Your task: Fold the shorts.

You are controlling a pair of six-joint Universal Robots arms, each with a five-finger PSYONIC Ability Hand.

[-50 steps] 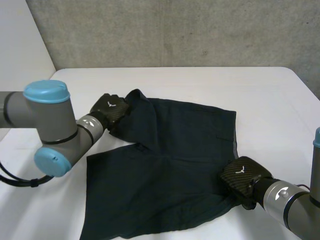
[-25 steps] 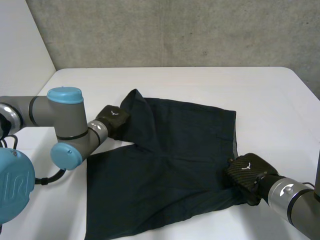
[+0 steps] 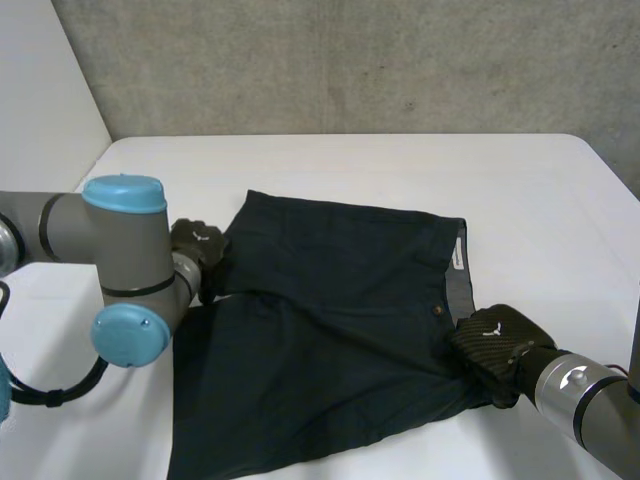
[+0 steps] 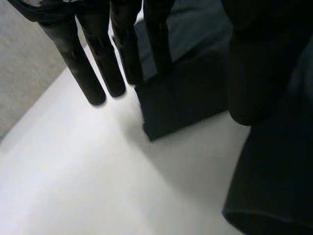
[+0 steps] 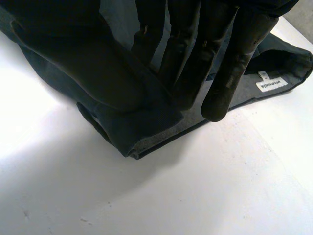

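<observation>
**Item:** shorts (image 3: 340, 330), one pair, dark navy.

**Location:** spread flat across the middle of the tabletop (image 3: 540, 190). The waistband (image 3: 463, 285) lies toward the robot's right, with a pale label (image 3: 456, 252) and a button (image 3: 438, 313) showing. Both legs run toward its left.

**Left hand** (image 3: 197, 247): at the hem of the far leg, beside the gap between the legs. Its fingers (image 4: 98, 58) are straight and well apart from the thumb, tips down at the tabletop. The hem corner (image 4: 186, 98) lies flat between them, ungripped. Wide, empty.

**Right hand** (image 3: 490, 345): at the near corner of the waistband. Its straight fingers (image 5: 234, 63) and thumb close on the doubled edge, which rides slightly off the tabletop. Holding the shorts.

**Step, as judged:** laying-out is about complete and no fold has been made.

**Next move, as judged:** the left hand needs a pinch on a hem corner to match the right hand's hold. Both hands would then carry one half over the other, edge taut, so the legs stack evenly. Thin cloth lying flat may be awkward to lift.

**Surface:** white, smooth, matte.

**Room:** rough grey concrete wall (image 3: 350, 60) behind, and a white panel (image 3: 40, 80) at the robot's left.
</observation>
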